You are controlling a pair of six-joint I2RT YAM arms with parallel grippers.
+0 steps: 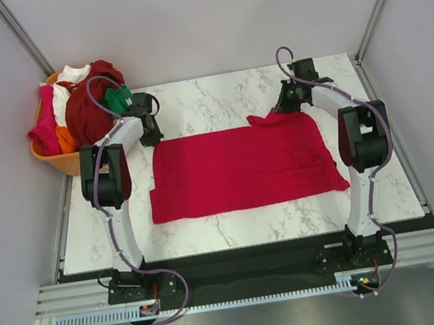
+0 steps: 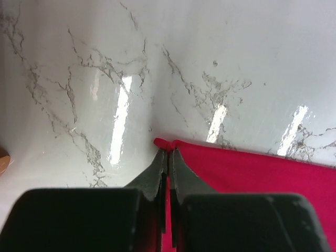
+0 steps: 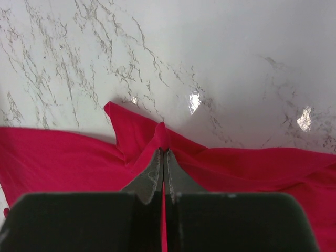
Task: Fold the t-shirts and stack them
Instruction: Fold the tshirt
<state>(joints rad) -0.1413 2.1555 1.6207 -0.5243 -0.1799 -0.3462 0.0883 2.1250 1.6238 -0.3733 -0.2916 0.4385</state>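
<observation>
Two arms (image 1: pixel 109 178) bent forward | left hand (image 2: pixel 168 152) clenched on red t-shirt (image 1: pixel 242 167) upper-left corner | right hand (image 3: pixel 163 151) pinching upper-right corner

red tee (image 1: pixel 242 167) flat ctr | L tool (image 1: pixel 150 133) far-left corner | R tool (image 1: pixel 282 109) far-right corner

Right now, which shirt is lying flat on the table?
The crimson red t-shirt, spread across the table; the other shirts sit bunched in the orange basket.
</observation>
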